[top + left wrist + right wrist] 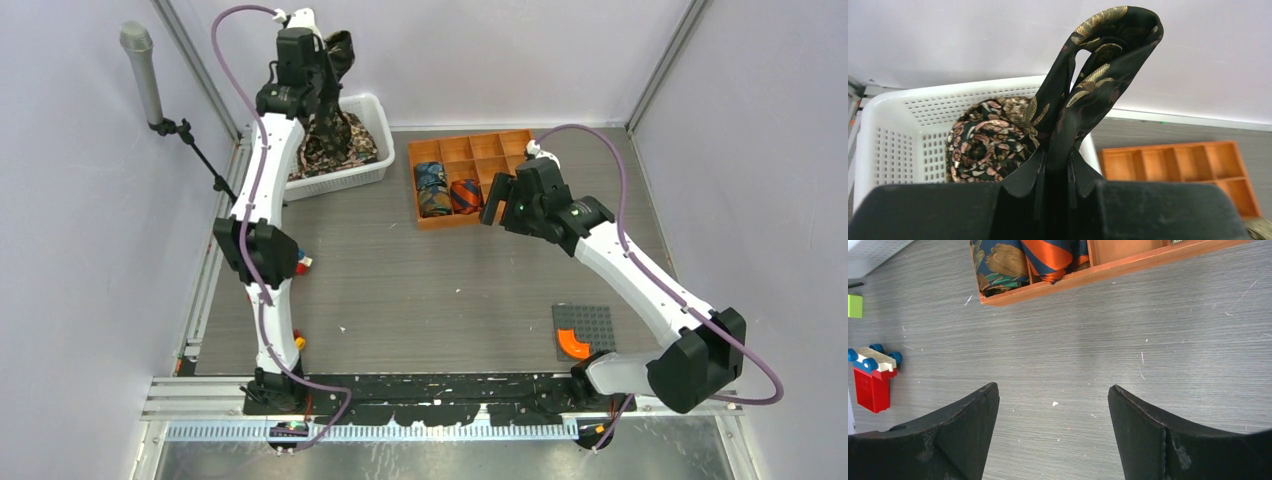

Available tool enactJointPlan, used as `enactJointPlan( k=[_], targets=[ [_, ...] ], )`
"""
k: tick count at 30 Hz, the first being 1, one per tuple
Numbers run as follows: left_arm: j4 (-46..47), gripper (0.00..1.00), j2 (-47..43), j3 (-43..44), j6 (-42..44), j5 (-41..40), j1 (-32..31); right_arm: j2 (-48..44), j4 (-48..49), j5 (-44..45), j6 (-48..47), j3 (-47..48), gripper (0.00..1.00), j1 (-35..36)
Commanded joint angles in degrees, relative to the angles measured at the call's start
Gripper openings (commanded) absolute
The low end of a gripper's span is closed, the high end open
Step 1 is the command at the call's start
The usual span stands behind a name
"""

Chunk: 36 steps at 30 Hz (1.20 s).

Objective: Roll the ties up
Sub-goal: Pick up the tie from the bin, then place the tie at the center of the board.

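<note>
Aloft: a black tie point(1108, 65), gold-leaf printed, is clamped in the closed left tool point(1054, 155) above the white basket point(893, 125).
Idle side: the right tool point(1053, 389) is held wide open and empty over the bench point(1148, 355), near the orange tray point(1108, 271).
Technique: the tie is best lifted fully clear of the basket, then laid flat for rolling.
Hidden: its lower end cannot be made out in the basket; snagging on the floral ties point(983, 140) cannot be judged.

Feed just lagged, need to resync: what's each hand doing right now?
Left hand: closed on a black floral tie, held above the white basket.
Right hand: open, empty, over the table.
</note>
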Motion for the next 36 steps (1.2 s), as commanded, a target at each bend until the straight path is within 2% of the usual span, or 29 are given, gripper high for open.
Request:
enactJointPlan(
  k=[1, 13, 21, 27, 32, 36],
  targets=[
    [-2.04, 0.0, -10.88, 0.03, -2.15, 4.19, -3.01, -4.13, -1.15, 1.27, -1.02, 3.83, 0.84, 0.24],
    [-12.83, 0.0, -30.82, -8.95, -8.6, 16.77, -7.08, -12.48, -3.13, 1.71, -3.21, 1.97, 0.84, 0.3],
    [-25.73, 0.0, -44.28, -23.31, -6.06, 21.89, -8.24, -16.61, -3.9, 1.95, -3.39, 0.71, 0.84, 0.23],
    [-38.82, 0.0, -49.09, -23.86, -4.55, 21.44, -8.62, -16.61, -4.03, 1.48, -1.25, 0.81, 0.84, 0.26],
    [-36.63, 0.0, -52.16, -36.14, -6.56, 23.75, -11.47, -16.8, -5.75, 2.92, 0.87, 0.07, 0.84, 0.27],
    [-31.6, 0.0, -51.96, -48.92, -10.03, 22.89, -17.15, -18.12, -7.78, 6.27, 4.52, -1.9, 0.84, 0.26]
  ],
)
